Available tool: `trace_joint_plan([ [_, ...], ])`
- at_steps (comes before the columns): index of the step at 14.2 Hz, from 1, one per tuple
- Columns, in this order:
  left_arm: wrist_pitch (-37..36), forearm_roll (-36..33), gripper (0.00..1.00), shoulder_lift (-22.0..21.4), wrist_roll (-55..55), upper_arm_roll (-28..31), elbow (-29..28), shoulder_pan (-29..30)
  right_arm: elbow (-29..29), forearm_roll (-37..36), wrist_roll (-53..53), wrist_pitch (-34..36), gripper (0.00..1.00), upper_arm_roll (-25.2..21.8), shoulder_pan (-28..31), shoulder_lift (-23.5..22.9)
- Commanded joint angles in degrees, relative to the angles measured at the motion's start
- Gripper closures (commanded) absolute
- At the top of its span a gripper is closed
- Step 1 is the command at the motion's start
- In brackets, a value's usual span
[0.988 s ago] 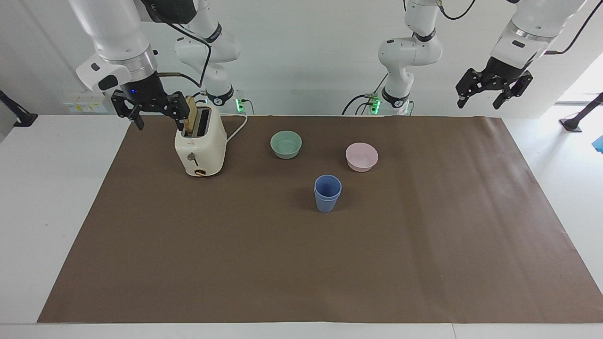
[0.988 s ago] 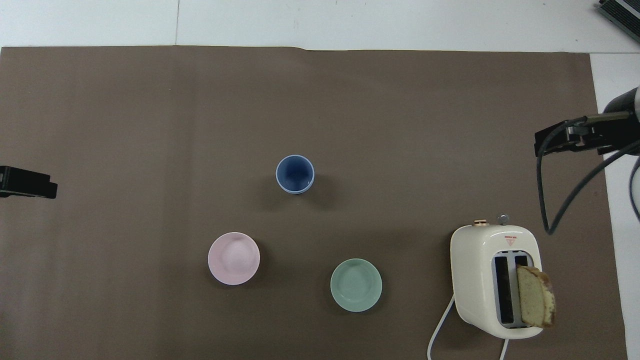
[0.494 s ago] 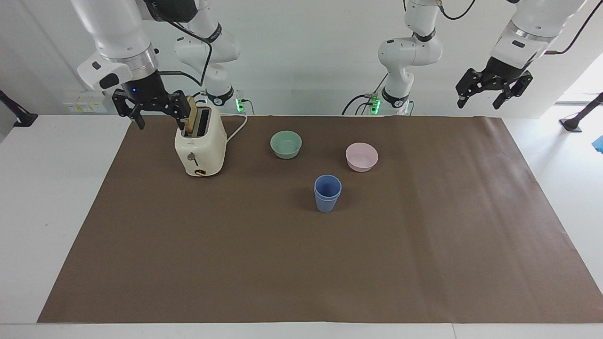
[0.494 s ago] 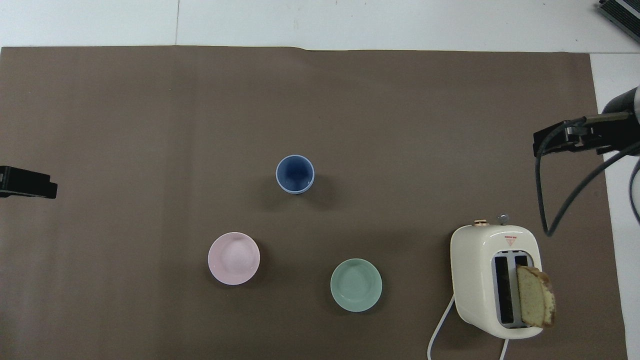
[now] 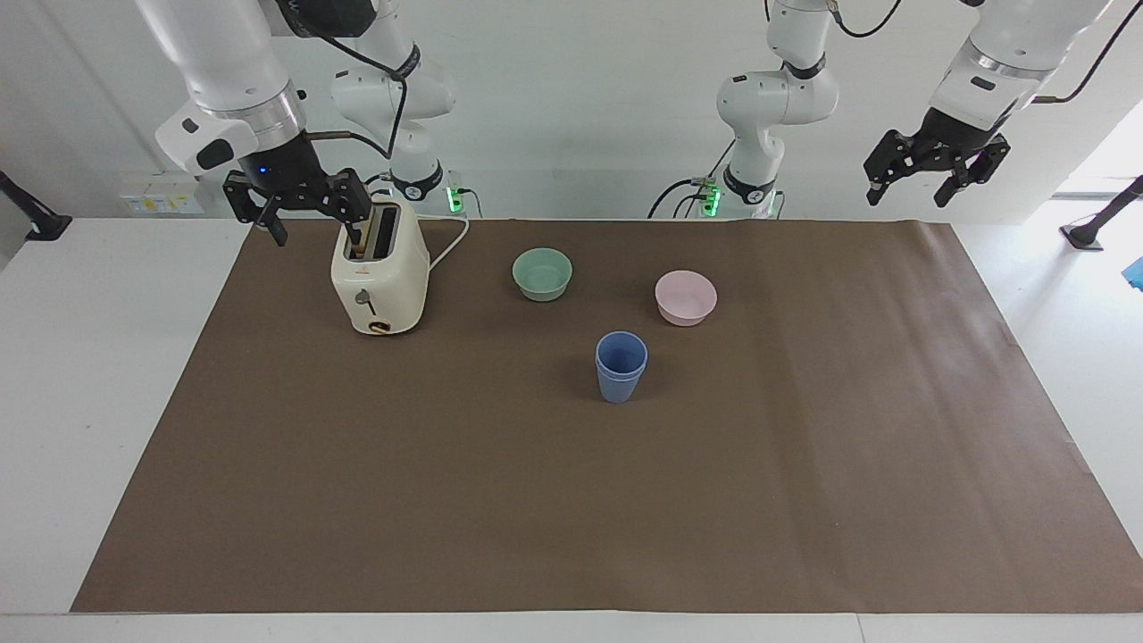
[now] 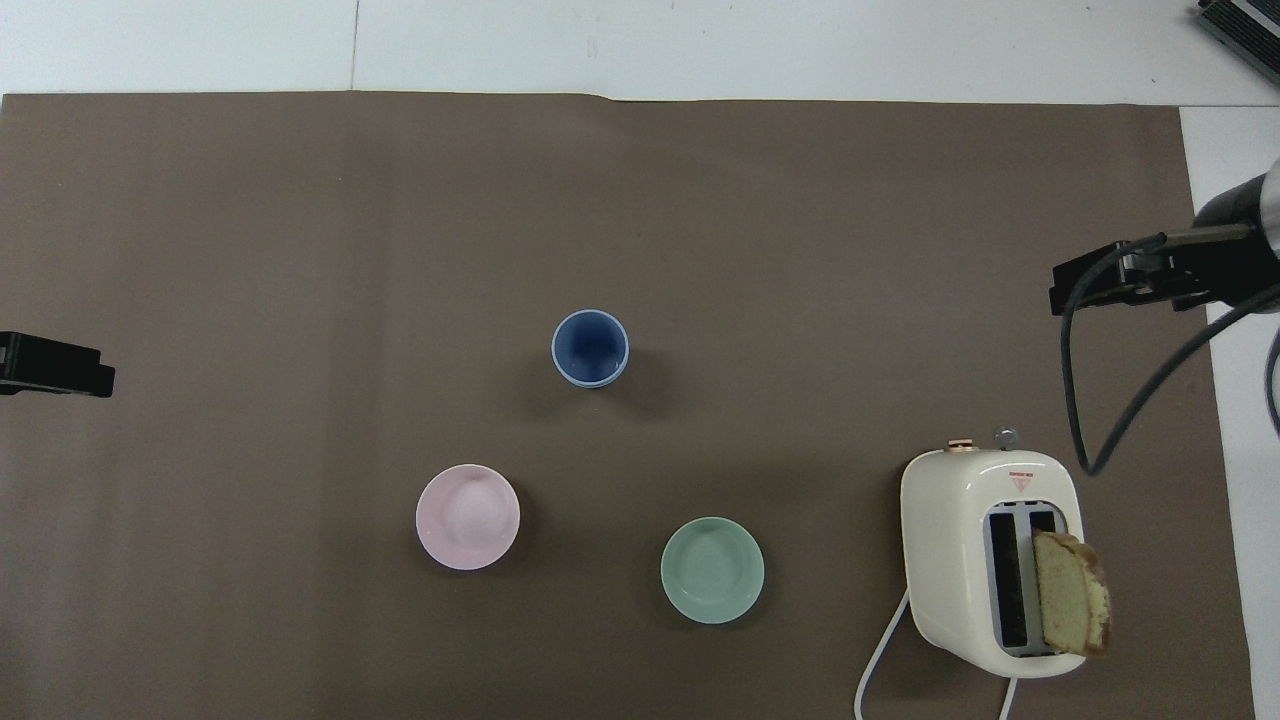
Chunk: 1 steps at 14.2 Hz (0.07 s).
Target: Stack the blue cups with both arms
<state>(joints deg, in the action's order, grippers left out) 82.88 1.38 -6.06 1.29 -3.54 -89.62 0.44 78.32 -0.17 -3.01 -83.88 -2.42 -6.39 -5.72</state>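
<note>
The blue cups (image 5: 620,366) are sitting nested, one inside the other, mid-bench (image 5: 571,500), farther from the robots than both bowls; the stacking is looking finished. The right end effector (image 5: 298,207) is hanging open, empty, beside the toaster (image 5: 382,277). The left end effector (image 5: 935,171) is waiting open, empty, over its own end of the bench.
</note>
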Motion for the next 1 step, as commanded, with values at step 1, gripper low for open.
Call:
trace_joint_plan([
  [1, -1.05, -0.33, 0.0, 0.08, 0.29, -0.24, 0.59, 0.53, 0.16, 1.14, 1.43, 0.04, 0.0, 0.23, 0.86, 0.71],
])
